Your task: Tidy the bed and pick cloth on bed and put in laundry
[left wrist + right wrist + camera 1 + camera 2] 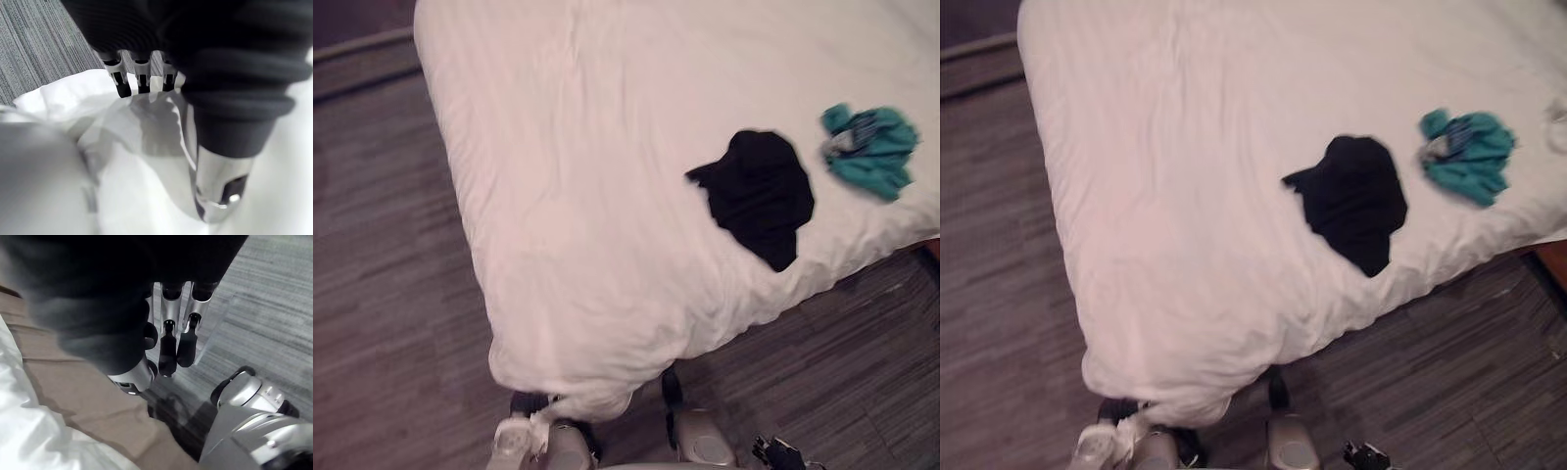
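Observation:
A white duvet (607, 176) covers the bed. On it lie a black cloth (759, 194) near the right side edge and a crumpled teal cloth (869, 147) further right. The duvet's near corner (570, 397) hangs down to my left hand (521, 438) at the bottom of the eye views. In the left wrist view, the left hand (215, 196) has its fingers (142, 78) and thumb curled round white duvet fabric (142, 161). My right hand (168, 352) hangs over the floor beside the bed with relaxed fingers, holding nothing.
Grey wood-grain floor (382, 294) surrounds the bed on the left and in front. The brown bed base (73, 391) shows under the duvet beside my right hand. A raised ledge (362, 59) runs along the far left.

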